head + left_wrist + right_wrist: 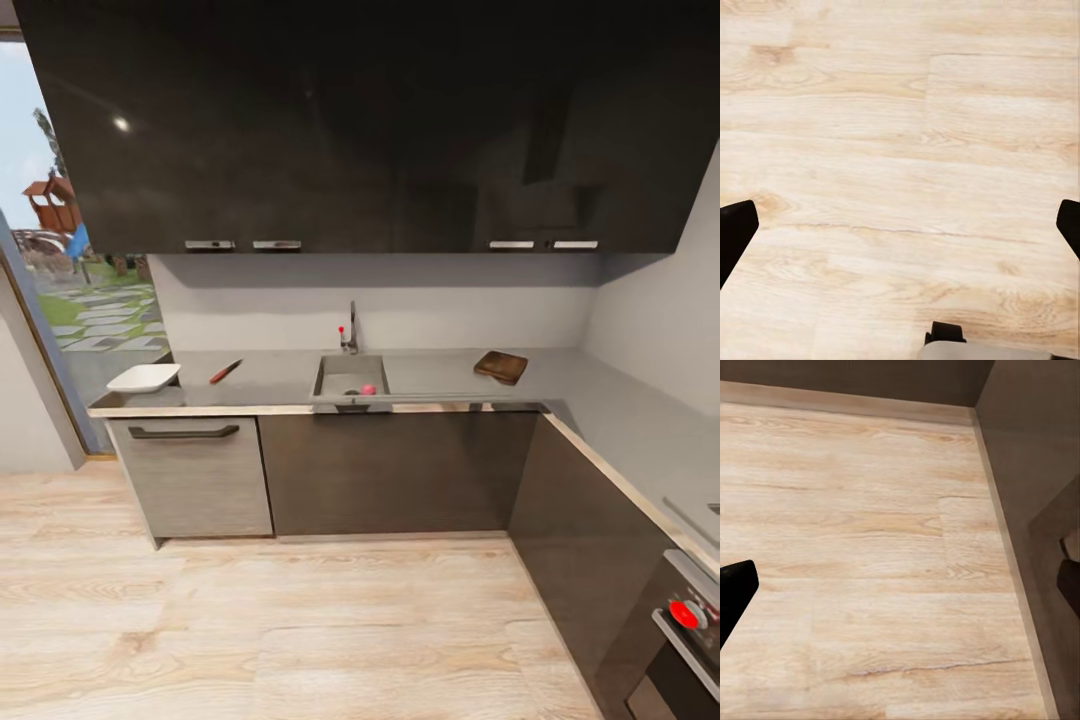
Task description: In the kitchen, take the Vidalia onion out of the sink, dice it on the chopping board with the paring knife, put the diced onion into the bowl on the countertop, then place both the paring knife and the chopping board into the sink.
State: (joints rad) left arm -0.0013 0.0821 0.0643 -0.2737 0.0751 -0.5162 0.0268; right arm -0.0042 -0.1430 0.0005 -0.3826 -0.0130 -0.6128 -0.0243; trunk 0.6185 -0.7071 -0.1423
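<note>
Right, nothing's done: Vidalia onion [368, 389] sits in the sink [335, 378], chopping board [501, 366] right of it; both tools spread apart.

Both the left end effector [900, 225] and the right end effector [900, 585] point downward, fingers spread wide, holding nothing.

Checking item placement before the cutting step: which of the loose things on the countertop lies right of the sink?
The chopping board: dark brown, alone right of the sink. The paring knife and white bowl lie to its left.
</note>
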